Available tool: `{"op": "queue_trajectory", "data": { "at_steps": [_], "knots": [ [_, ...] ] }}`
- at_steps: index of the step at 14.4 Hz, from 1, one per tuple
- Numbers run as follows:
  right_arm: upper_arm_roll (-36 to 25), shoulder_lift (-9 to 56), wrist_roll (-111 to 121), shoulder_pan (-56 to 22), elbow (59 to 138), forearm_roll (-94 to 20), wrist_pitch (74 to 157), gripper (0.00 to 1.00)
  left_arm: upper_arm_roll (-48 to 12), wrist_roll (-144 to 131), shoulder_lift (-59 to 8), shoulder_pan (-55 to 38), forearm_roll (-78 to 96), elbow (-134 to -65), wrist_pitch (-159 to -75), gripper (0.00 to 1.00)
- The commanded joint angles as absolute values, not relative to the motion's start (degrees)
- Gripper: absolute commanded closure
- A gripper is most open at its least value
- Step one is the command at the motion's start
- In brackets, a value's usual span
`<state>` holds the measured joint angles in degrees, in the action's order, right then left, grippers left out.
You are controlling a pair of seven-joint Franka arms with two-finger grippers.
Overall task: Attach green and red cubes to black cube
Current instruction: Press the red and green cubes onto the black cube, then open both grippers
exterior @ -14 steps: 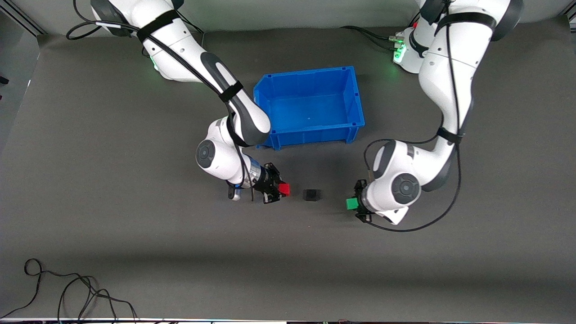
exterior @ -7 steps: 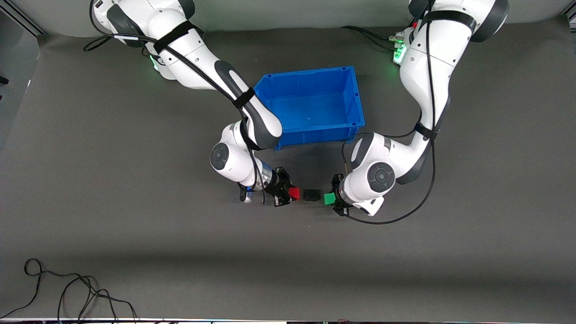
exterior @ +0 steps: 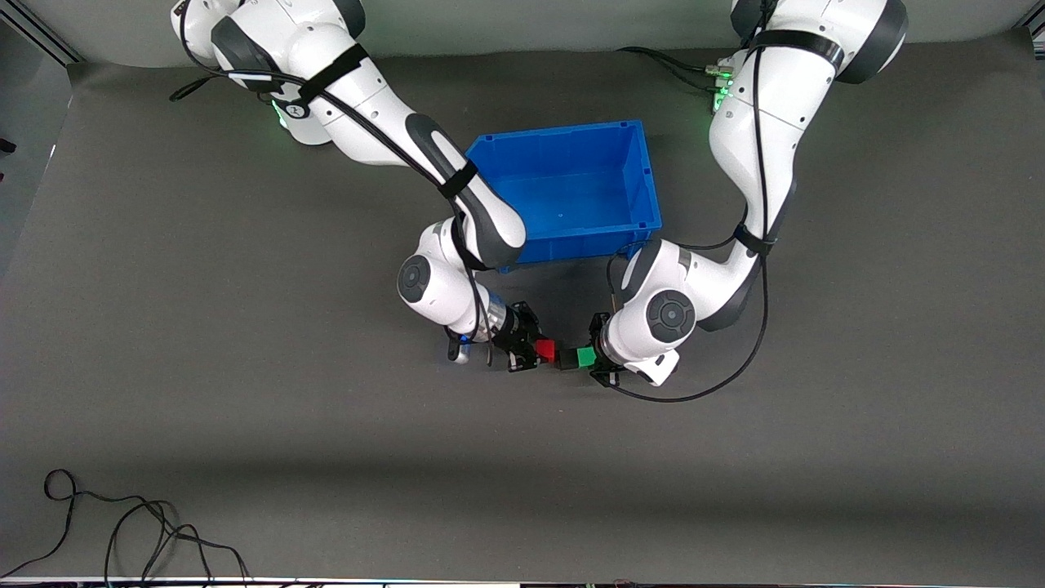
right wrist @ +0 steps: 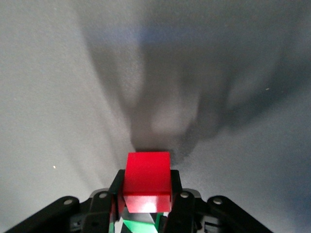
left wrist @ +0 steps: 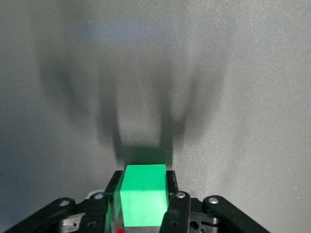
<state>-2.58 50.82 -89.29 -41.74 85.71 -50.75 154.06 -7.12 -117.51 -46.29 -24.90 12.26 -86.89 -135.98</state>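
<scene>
The right gripper [exterior: 537, 353] has its jaws pinching the red cube [exterior: 545, 350], and the left gripper [exterior: 594, 359] has its jaws pinching the green cube [exterior: 585, 357]. Both hang low over the table [exterior: 245, 367], a little nearer the front camera than the blue bin [exterior: 571, 139]. The black cube [exterior: 565, 357] sits between the two coloured cubes, showing as a dark block about as wide as they are; whether either coloured cube already touches it cannot be told.

Each wrist view shows its cube clamped on two opposite flat faces, with the leading face standing clear of the fingers. That looks like the right hold, since it leaves the mating face free.

The cubes appear small, rigid and light, with smooth flat sides, so a modest squeeze should carry them. The black cube lies loose, so it would probably slide if pressed from one end alone; meeting it squarely from both ends seems wiser.
</scene>
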Motion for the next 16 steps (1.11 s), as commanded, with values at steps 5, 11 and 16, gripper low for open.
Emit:
{"op": "queue_trajectory", "data": {
  "at_steps": [5,11,16],
  "knots": [
    [-2.9,52.4,-89.4,-42.2,82.6,-52.2,154.8,0.68,-6.2,-118.8,-45.9,-27.1,12.2,-87.5,-135.8,1.00],
    [-3.0,53.3,-88.3,-41.9,82.2,-52.0,155.0,0.69,-6.2,-117.9,-45.6,-27.2,12.0,-87.4,-135.5,1.00],
    [-3.0,53.8,-88.7,-41.8,81.6,-52.0,156.5,0.00,-6.2,-118.3,-45.4,-27.3,12.0,-86.9,-135.5,0.35]
  ]
}}
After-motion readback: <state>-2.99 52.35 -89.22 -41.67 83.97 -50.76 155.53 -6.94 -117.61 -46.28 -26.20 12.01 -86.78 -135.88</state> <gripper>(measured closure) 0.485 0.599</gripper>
